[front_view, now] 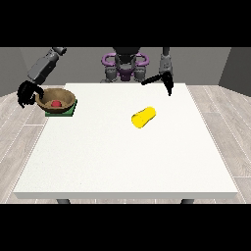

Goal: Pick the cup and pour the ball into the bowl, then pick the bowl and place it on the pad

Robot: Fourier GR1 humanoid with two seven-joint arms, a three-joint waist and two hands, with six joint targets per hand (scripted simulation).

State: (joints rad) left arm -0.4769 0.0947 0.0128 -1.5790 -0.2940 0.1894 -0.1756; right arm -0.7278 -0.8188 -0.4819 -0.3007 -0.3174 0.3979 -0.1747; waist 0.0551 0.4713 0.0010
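Two hands up. Hand at view's left (27, 93), fingers curled, grips rim of bowl (67, 100) holding ball (56, 104), on green pad (71, 112). Hand at view's right (165, 80) spread, holding nothing; yellow cup (143, 117) lies toppled below it on white table (122, 162). Grey walls, wood floor.

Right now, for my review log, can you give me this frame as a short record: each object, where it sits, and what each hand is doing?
bowl: brown, upright, on the pad at the table's left edge
ball: red, inside the bowl
pad: green, under the bowl
cup: yellow, on its side near the table's middle, untouched
hand at the view's left: fingers curled at the bowl's rim
hand at the view's right: fingers straight, above the table's far edge, holding nothing
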